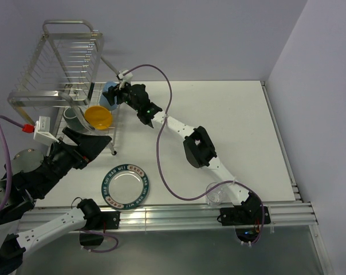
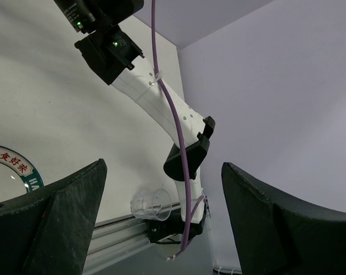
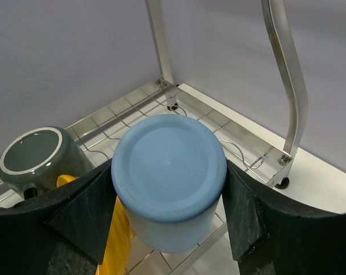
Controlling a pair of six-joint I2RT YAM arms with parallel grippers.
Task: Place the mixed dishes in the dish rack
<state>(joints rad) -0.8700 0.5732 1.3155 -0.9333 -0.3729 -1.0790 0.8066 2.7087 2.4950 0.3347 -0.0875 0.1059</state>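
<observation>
One white bench [image 1: 230, 114] carries everything we see. At its far left corner stands the dish rack [image 1: 64, 57], tall chrome wire in two tiers. Next in size, the silver plate [image 1: 125, 185] with its lettered rim lies flat on the bench near the left arm's base. Down in the rack's lower tier the orange-yellow bowl [image 1: 98, 117] tilts on edge just beside the dark green-grey mug [image 3: 32, 152]. We find the right fingers [image 3: 250, 217] clamped on the light blue cup [image 3: 167, 166], bottom-up over that tier's wire floor. The left fingers [image 2: 58, 212] stand wide, nothing between them. Smallest, the clear glass [image 2: 152, 203] sits by the right arm's base
</observation>
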